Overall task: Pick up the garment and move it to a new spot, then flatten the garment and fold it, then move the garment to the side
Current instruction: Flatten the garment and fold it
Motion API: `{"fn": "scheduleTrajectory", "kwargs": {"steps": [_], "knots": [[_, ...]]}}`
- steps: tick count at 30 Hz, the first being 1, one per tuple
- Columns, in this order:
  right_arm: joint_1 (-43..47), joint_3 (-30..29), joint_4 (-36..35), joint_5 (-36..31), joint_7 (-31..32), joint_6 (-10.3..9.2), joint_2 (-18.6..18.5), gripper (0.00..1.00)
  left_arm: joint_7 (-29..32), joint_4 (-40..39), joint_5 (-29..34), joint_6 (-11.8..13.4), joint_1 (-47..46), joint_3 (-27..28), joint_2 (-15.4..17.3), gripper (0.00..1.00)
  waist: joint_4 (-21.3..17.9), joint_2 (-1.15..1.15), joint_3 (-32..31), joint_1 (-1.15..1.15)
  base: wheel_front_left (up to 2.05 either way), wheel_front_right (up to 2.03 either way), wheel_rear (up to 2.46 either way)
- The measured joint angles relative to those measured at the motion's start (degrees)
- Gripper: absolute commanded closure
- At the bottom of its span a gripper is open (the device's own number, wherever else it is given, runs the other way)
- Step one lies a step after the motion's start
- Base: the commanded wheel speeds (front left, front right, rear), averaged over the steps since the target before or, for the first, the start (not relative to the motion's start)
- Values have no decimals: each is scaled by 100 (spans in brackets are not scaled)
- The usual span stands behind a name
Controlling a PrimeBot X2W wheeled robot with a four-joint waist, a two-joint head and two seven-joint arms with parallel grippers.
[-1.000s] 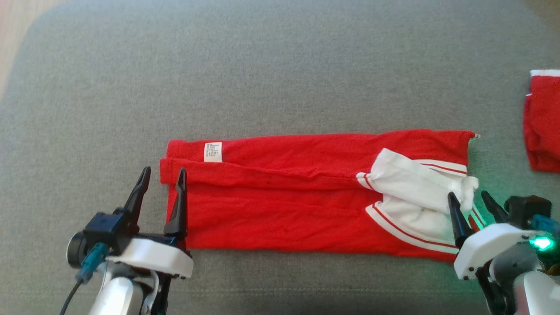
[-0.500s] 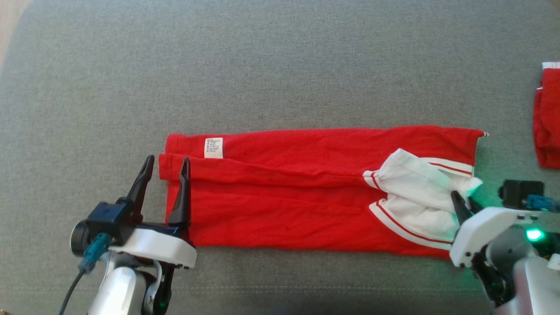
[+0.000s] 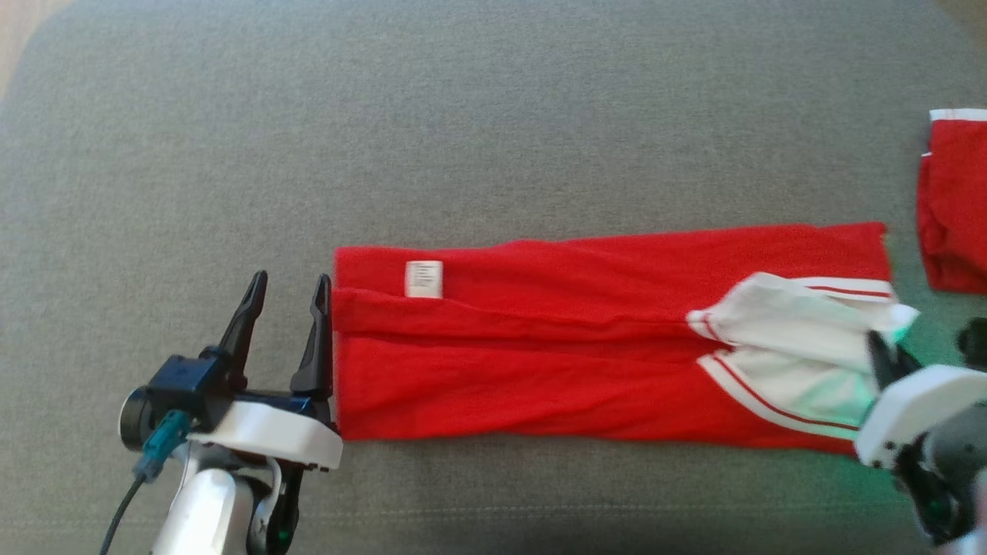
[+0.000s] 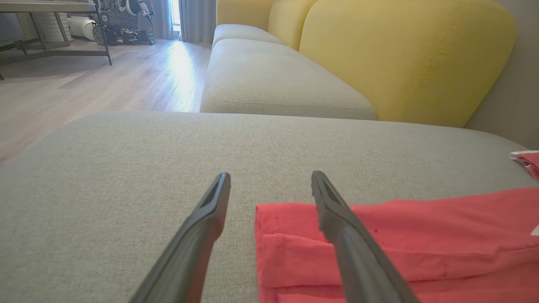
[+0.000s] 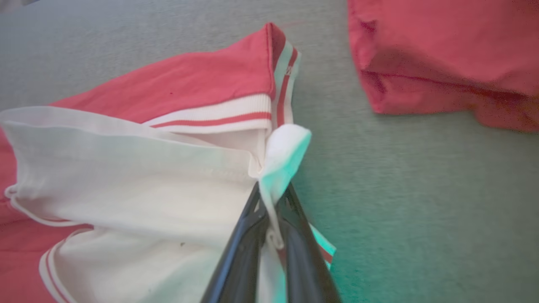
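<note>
The garment (image 3: 540, 362) is red and lies in a long folded strip across the grey cushion (image 3: 493, 116), with a white label near its left end and a white, red-striped collar (image 3: 794, 324) at its right end. My right gripper (image 3: 883, 351) is shut on a bunched bit of that white collar (image 5: 278, 155), its fingertips (image 5: 269, 198) pinching the fabric. My left gripper (image 3: 291, 279) stands open at the strip's left edge. Its right finger (image 4: 332, 210) lies over the garment's corner (image 4: 421, 235) and its left finger is over bare cushion.
A second red garment (image 3: 956, 208) lies folded at the far right, close to the strip's right end (image 5: 442, 54). Yellow sofa backrests (image 4: 404, 54) rise beyond the cushion. Wooden floor (image 4: 84, 84) lies off its left side.
My right gripper has shut on the white collar and drawn the garment to the right. The strip's left edge has slid rightward along my left gripper, which stayed open and still.
</note>
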Motion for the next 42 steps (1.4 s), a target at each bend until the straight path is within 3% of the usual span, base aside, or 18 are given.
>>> {"fn": "scheduleTrajectory", "kwargs": {"steps": [4, 9, 17, 23, 31, 42], "knots": [[156, -198, -203, 16, 97, 0, -64, 100, 0, 13, 2, -19, 3, 21, -24, 0, -47, 0, -56, 0, 0, 0, 0], [227, -27, -698, 36, 256, 0, -82, 100, 0, 30, 53, -24, 32, 75, -64, 0, -109, 0, -160, 0, 0, 0, 0], [191, 901, -1982, 312, 791, 0, -100, 100, 0, 77, 52, -76, 54, 145, -122, 0, -165, 0, -354, 0, 0, 0, 0], [17, 1783, -2380, 955, 1117, 0, -22, 100, 0, 90, 59, -123, 61, 145, -154, 0, -57, 0, -441, 0, 0, 0, 0], [-326, 3171, -1770, 1693, 1009, 0, 168, 100, 0, 114, 68, -176, 62, 120, -203, 0, 238, 0, -424, 0, 0, 0, 0], [-1248, 4396, -153, 2540, -27, -1, 196, 100, 0, 170, 92, -272, 18, 1, -298, 0, 660, 0, -168, 0, 0, 0, 0]]}}
